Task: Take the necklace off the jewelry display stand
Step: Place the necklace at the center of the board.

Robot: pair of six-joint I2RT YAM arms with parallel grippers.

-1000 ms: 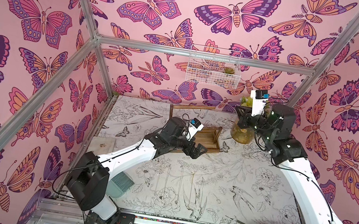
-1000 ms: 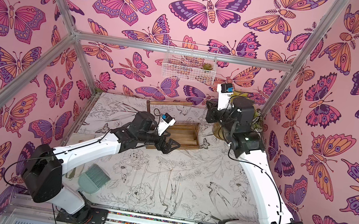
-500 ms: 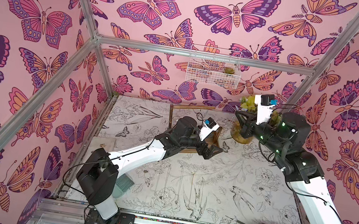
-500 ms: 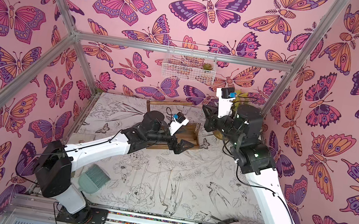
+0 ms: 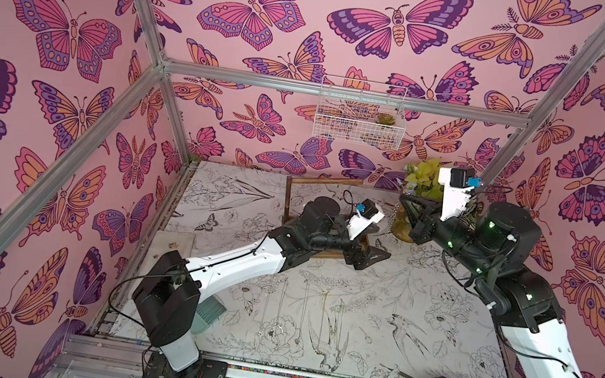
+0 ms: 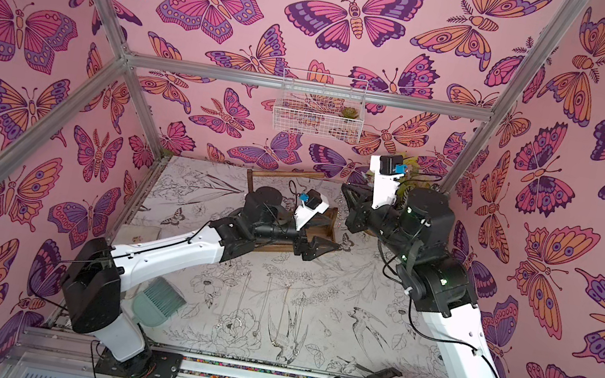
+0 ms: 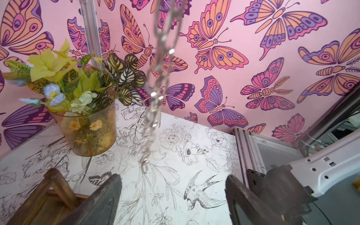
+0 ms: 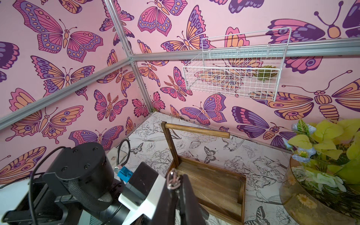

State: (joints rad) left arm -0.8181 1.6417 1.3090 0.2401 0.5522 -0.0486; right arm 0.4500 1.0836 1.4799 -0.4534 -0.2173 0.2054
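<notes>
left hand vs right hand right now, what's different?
Grip: the right hand is shut on the necklace, pinching a top link. The left hand is open and holds nothing.
Height: the right hand is up high, with the chain hanging clear of the jewelry display stand. The left hand sits low by the stand's tray end.
Shared: dark fingers, and both are near the necklace.

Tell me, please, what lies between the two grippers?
The necklace: pinched in the right gripper, it dangles in front of the open left gripper, shown best in the left wrist view.
</notes>
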